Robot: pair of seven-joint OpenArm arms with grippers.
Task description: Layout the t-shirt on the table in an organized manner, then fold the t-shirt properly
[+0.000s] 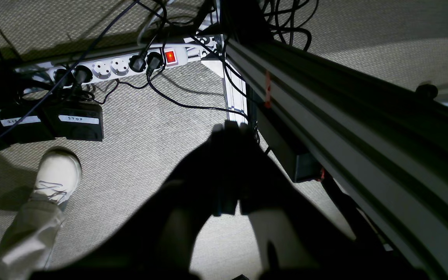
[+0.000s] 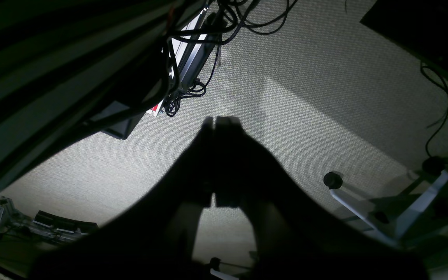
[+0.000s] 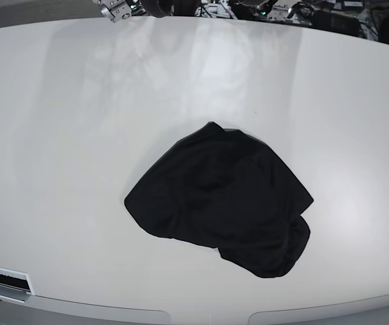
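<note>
The t-shirt (image 3: 221,200) lies crumpled near the table's (image 3: 59,135) 6 o'clock edge, bare white top all around it, while the left gripper (image 1: 231,130) and right gripper (image 2: 220,124) hang pinched together, empty, over carpet.

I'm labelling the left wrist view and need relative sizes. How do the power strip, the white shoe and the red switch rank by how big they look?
1. power strip
2. white shoe, though it lies nearer the camera
3. red switch
</note>
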